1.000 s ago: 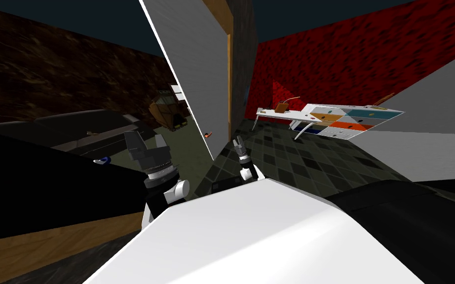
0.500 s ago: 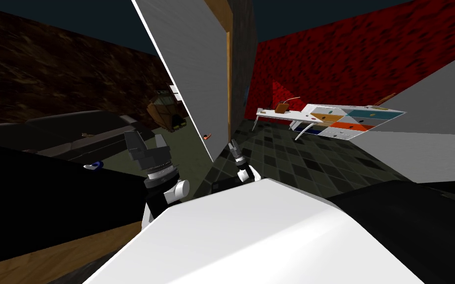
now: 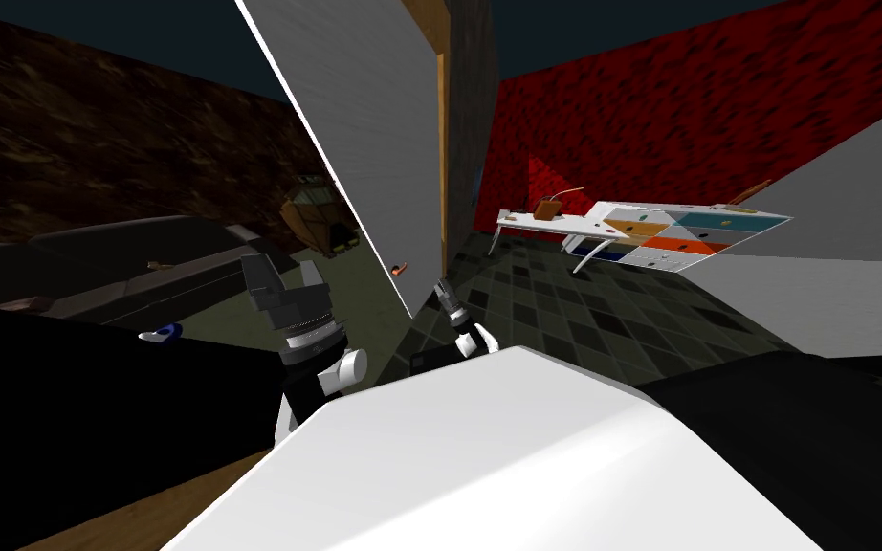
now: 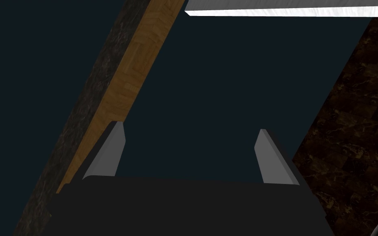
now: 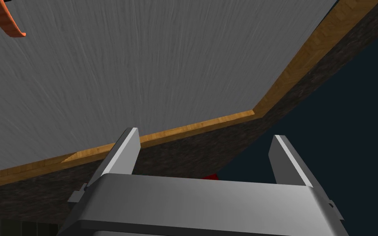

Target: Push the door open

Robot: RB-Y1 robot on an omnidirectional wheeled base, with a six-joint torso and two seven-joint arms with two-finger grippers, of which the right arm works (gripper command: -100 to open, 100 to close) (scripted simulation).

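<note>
The grey door (image 3: 382, 163) stands partly swung open, hinged on a wooden frame (image 3: 443, 143), with an orange lever handle (image 3: 399, 269) low on its face. My right gripper (image 3: 444, 290) is at the door's lower part, just right of the handle, fingers open. In the right wrist view the door panel (image 5: 143, 73) lies close ahead of the gripper (image 5: 204, 153), with the handle (image 5: 5, 18) off to one side and the frame (image 5: 200, 125) just past the fingertips. My left gripper (image 3: 284, 273) is raised left of the door, open and empty (image 4: 190, 153).
A white desk with colourful drawers (image 3: 678, 239) stands against the red wall at right. Dark chequered floor (image 3: 573, 306) lies on the near side of the doorway. A long dark piece of furniture (image 3: 143, 263) and a brown cabinet (image 3: 319, 215) show past the door's left edge.
The door's free edge has swung further away to the left. My right gripper has moved left and a little down. The left arm has held still.
</note>
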